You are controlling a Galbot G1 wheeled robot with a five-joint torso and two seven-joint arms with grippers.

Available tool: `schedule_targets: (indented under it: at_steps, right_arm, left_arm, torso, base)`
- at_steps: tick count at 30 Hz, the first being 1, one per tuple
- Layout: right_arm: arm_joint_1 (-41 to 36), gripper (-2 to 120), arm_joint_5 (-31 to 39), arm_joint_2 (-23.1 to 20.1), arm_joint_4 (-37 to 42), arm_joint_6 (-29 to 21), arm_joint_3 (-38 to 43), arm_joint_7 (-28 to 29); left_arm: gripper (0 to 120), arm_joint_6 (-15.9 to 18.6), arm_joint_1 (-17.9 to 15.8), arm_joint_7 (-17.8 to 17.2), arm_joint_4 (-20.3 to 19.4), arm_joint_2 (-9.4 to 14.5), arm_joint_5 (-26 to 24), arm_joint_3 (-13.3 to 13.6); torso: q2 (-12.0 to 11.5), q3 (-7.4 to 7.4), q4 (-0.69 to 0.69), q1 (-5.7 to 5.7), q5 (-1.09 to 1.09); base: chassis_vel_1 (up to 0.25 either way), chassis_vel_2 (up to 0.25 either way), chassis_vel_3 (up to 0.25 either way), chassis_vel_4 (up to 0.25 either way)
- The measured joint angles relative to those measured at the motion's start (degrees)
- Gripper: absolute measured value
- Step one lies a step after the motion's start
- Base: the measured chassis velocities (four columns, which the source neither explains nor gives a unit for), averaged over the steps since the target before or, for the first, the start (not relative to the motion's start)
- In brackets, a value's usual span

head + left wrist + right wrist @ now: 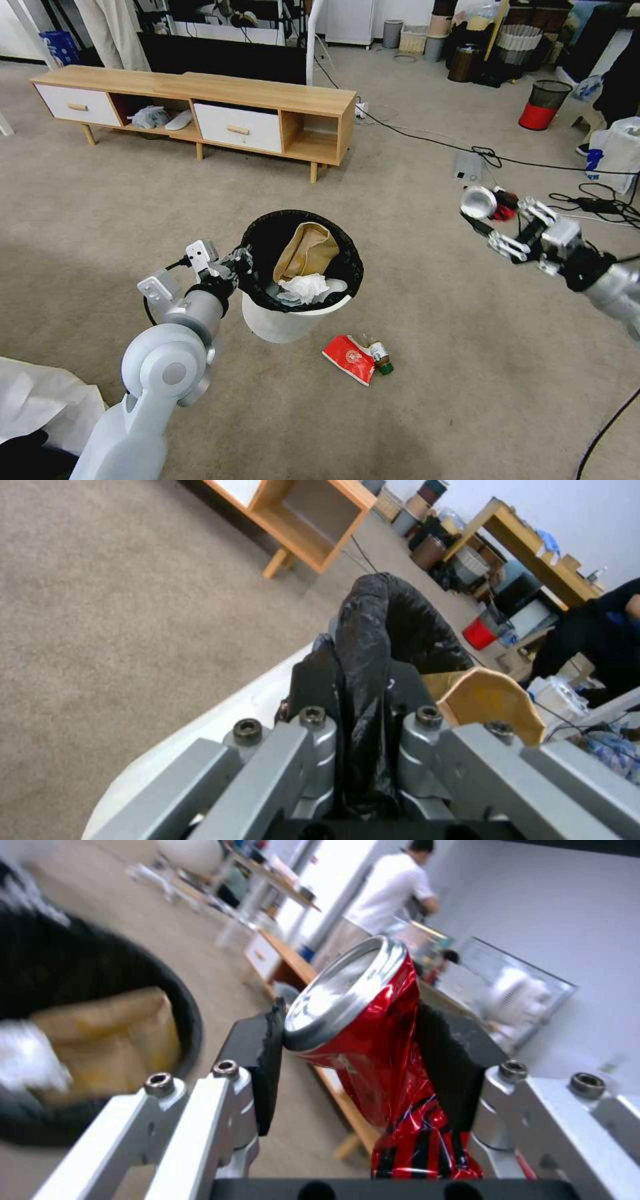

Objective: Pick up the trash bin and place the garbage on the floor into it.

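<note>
Left gripper [240, 261], at centre-left of the head view, is clamped on the left rim of the trash bin [293, 323]; in the left wrist view its black pads pinch the folded black liner [363, 680] with the white wall just below. The bin hangs tilted above the carpet [133, 200], its mouth facing up and toward the upper right of the head view. Inside it lie a brown paper bag [305, 250] and white tissue [303, 287].

Below the bin, at lower centre, a red packet [348, 359] lies flat on the carpet, touching a small brown bottle [379, 355] on its right; the bottle's long axis runs roughly top to bottom in the frame, its cap toward the lower edge.

Right gripper [497, 223], at the right of the head view and well apart from the bin, is closed on a crushed red can [373, 1050]. The pads squeeze the can's dented waist; its long axis runs along the fingers, and the silver top [477, 201] points away from the wrist, toward the bin.

To do this step well, I judge that the can should come over the open mouth before the fingers part, clear of the standing paper bag, while the left arm keeps the bin steady and its opening turned to meet the can.
</note>
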Motion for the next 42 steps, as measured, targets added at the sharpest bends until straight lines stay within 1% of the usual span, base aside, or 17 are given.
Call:
schedule_targets:
  at_steps: [5,7,14,19,22,23,24,25,26,28,29,31,32,34,35,38,42]
  right_arm:
    - [2.72,44,4.74,-4.05,0.98,-0.69,-4.48,1.89]
    - [5.77,44,8.0,-6.24,2.1,-0.84,-8.7,2.86]
    - [7.62,44,12.81,-8.7,5.98,-1.24,-12.58,3.49]
    - [7.27,44,13.39,-9.15,7.52,-1.25,-13.24,3.22]
    - [6.66,44,13.78,-9.1,8.64,-0.91,-14.17,2.76]
    - [6.66,44,13.78,-9.1,8.64,-0.91,-14.17,2.76]
    - [6.54,44,13.78,-8.81,8.84,-0.78,-14.46,2.64]
    - [6.42,44,13.78,-8.5,9.03,-0.66,-14.65,2.53]
    - [6.42,44,13.78,-8.5,9.03,-0.66,-14.65,2.53]
    - [6.31,44,13.69,-7.8,9.26,-0.56,-14.79,2.18]
    - [6.31,44,13.69,-7.8,9.26,-0.56,-14.79,2.18]
    - [5.98,44,13.63,-7.48,9.34,-0.46,-14.75,1.99]
    - [5.98,44,13.63,-7.48,9.34,-0.46,-14.75,1.99]
    - [5.33,44,13.42,-7.47,9.35,-0.36,-14.13,1.65]
    - [5.33,44,13.42,-7.47,9.35,-0.36,-14.13,1.65]
    - [4.63,44,13.04,-7.33,9.35,-0.26,-13.13,1.25]
    - [4.44,44,12.93,-7.19,9.36,-0.26,-12.7,1.22]
  left_arm:
    - [7,0.01,-0.18,0.01,0.06,-0.13,0.11,0.25]
    - [7,0.03,-0.18,0.12,0.09,-0.21,0.37,0.66]
    - [7,0.06,-0.64,1.15,0.22,-0.02,0.84,2.32]
    - [7,-0.05,-1.55,2.72,0.72,0.54,0.79,3.44]
    - [7,-1.48,-3.57,5.23,3.13,1.84,1.5,6.43]
    - [7,-1.48,-3.57,5.23,3.13,1.84,1.5,6.43]
    - [7,-2.17,-4.39,6.25,4.17,2.1,2.04,7.97]
    - [7,-2.77,-5.46,7.28,5.36,2.17,2.39,9.67]
    - [7,-2.77,-5.46,7.28,5.36,2.17,2.39,9.67]
    - [7,-3.94,-7.81,9.06,7.51,1.79,3.24,12.69]
    - [7,-3.94,-7.81,9.06,7.51,1.79,3.24,12.69]
    - [7,-4.56,-10.31,10.12,9.33,0.98,3.41,15.3]
    - [7,-4.56,-10.31,10.12,9.33,0.98,3.41,15.3]
    - [7,-5.01,-12.76,10.6,11.3,-0.12,3.74,17.56]
    - [7,-5.01,-12.76,10.6,11.3,-0.12,3.74,17.56]
    - [7,-5.45,-15.69,10.76,13.98,-1.86,3.99,20.32]
    - [7,-5.66,-17.18,11.01,15.58,-2.85,4.18,21.84]
  torso:
    - [0.0,0.0,-0.01,0.0,0.0]
    - [0.0,0.0,0.0,0.0,0.0]
    - [0.0,-0.01,0.0,0.0,0.01]
    - [0.0,0.0,-0.01,0.0,0.01]
    - [0.0,-0.01,-0.01,0.0,0.01]
    - [0.0,-0.01,-0.01,0.0,0.01]
    - [0.0,-0.01,-0.01,0.0,0.01]
    - [0.0,0.0,-0.01,0.0,0.01]
    - [0.0,0.0,-0.01,0.0,0.01]
    - [0.0,-0.01,-0.01,0.0,0.01]
    - [0.0,-0.01,-0.01,0.0,0.01]
    - [0.0,-0.01,0.0,0.0,0.01]
    - [0.0,-0.01,0.0,0.0,0.01]
    - [0.0,-0.01,-0.01,0.0,0.01]
    - [0.0,-0.01,-0.01,0.0,0.01]
    - [0.0,0.0,-0.01,0.0,0.02]
    - [0.0,0.0,-0.01,0.0,0.02]
  base:
    - [0.0,0.0,0.0,0.0]
    - [0.0,0.0,0.0,0.0]
    - [0.0,0.0,0.0,0.0]
    - [0.0,0.0,0.0,0.0]
    - [0.0,0.0,0.0,0.0]
    - [0.0,0.0,0.0,0.0]
    - [0.0,0.0,0.0,0.0]
    - [0.0,0.0,0.0,0.0]
    - [0.0,0.0,0.0,0.0]
    - [0.0,0.0,0.0,0.0]
    - [0.0,0.0,0.0,0.0]
    - [0.0,0.0,0.0,0.0]
    - [0.0,0.0,0.0,0.0]
    - [0.0,0.0,0.0,0.0]
    - [0.0,0.0,0.0,0.0]
    - [0.0,0.0,0.0,0.0]
    - [0.0,0.0,0.0,0.0]
